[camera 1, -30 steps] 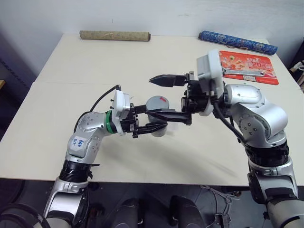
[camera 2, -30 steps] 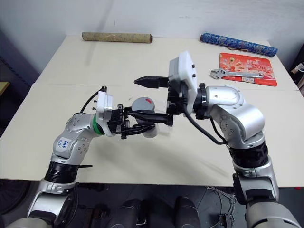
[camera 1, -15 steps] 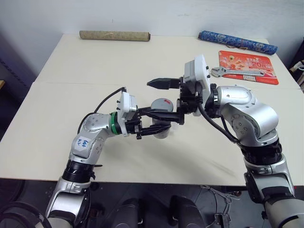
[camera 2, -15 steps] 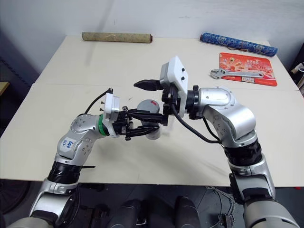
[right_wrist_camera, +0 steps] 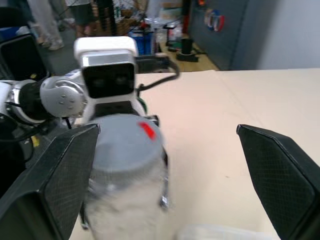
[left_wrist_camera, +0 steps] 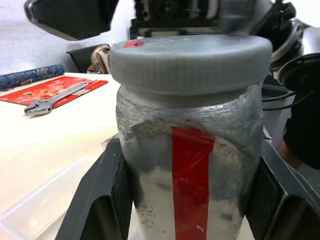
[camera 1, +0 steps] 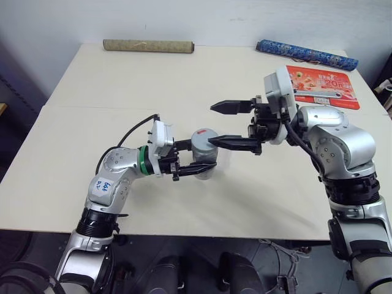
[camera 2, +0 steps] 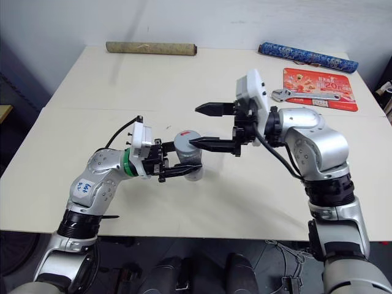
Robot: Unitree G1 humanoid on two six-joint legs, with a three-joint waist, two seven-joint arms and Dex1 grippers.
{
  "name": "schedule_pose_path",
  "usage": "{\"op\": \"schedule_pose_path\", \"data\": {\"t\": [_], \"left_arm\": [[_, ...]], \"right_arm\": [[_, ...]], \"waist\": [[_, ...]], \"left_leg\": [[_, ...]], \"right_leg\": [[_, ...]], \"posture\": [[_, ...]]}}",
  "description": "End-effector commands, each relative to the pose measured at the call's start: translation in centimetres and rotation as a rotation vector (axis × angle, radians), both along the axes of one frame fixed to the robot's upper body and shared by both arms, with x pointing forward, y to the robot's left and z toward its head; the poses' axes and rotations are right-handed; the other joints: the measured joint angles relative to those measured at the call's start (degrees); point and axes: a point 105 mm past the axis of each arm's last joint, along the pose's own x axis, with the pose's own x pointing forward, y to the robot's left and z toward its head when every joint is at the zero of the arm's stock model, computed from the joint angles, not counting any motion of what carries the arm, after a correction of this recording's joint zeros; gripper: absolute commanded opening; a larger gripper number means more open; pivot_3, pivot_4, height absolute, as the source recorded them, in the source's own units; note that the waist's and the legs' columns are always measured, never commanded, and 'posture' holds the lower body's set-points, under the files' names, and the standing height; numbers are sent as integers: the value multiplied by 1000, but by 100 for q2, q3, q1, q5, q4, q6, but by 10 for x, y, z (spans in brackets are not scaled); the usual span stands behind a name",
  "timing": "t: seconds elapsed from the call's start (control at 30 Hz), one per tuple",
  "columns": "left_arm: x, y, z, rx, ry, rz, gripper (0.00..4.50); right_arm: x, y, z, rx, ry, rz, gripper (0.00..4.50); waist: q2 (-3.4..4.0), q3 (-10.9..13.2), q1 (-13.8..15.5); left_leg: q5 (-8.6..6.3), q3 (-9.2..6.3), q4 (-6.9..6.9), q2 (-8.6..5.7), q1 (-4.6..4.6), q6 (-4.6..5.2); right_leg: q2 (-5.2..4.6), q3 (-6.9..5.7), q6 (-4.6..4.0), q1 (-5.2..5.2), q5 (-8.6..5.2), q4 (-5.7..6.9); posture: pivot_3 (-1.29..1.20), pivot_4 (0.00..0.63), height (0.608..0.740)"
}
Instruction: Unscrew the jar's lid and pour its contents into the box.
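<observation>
Two grippers above the table [camera 1: 92, 110], left gripper [camera 1: 195, 166] clamped around upright jar [camera 1: 204, 160], lid [camera 1: 203, 139] on, right gripper [camera 1: 223, 124] spread wide beside lid

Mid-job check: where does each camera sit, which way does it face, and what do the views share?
Left and right eye views: on the head, looking forward and down over the table; both arms show.
Left wrist view: on the left wrist, facing the jar its own fingers grip, lid on.
Right wrist view: on the right wrist, facing the left gripper between its own open fingers.
Shared: every view shows the jar; eye and left wrist views show the wrench.
</observation>
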Motion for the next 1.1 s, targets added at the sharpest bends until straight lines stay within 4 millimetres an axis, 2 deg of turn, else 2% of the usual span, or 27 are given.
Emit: {"op": "schedule_pose_path", "data": {"t": [0.03,0.1,0.23,0.33,0.43,0.67,0.9,1.1], "left_arm": [[-12,-5,16,-26,-85,-43,2352],[-13,-4,15,-24,-83,-40,2352],[-12,-3,15,-16,-80,-33,2352],[-10,-3,14,-12,-74,-28,2352],[-10,-5,14,-12,-70,-29,2352],[-11,-10,13,-15,-63,-36,2352],[-11,-11,9,-14,-62,-34,2352],[-11,-10,7,-15,-61,-22,2352]], "right_arm": [[-1,-8,1,8,-5,-13,4470],[-2,-12,0,10,0,-17,4470],[-16,-9,13,59,-3,54,4470],[-32,10,19,57,-10,132,4470],[-38,29,18,45,-37,133,4470],[-32,49,9,14,-74,63,4470],[-21,47,4,2,-75,23,4470],[-13,35,2,-5,-64,2,4470]], "waist": [[0,0,-1],[0,0,-2],[0,0,-1],[0,0,-1],[0,0,-16],[0,0,16],[0,-1,-5],[0,-1,-2]], "left_leg": [[0,1,0,0,0,0],[0,2,0,0,0,0],[1,1,0,0,0,0],[1,0,0,1,0,0],[1,1,0,2,1,-2],[6,-2,1,-4,1,-4],[7,0,1,-2,1,-4],[7,0,1,-2,1,-3]], "right_leg": [[0,1,0,0,0,0],[0,1,0,0,0,0],[0,1,0,0,0,0],[0,2,0,0,0,1],[0,4,0,-1,0,1],[-3,5,0,-1,0,6],[-1,4,0,-2,0,6],[-1,4,0,-2,0,6]], "posture": [[0,150,740],[0,150,740],[0,150,740],[0,150,740],[0,150,740],[0,150,740],[0,150,740],[0,150,740]]}}
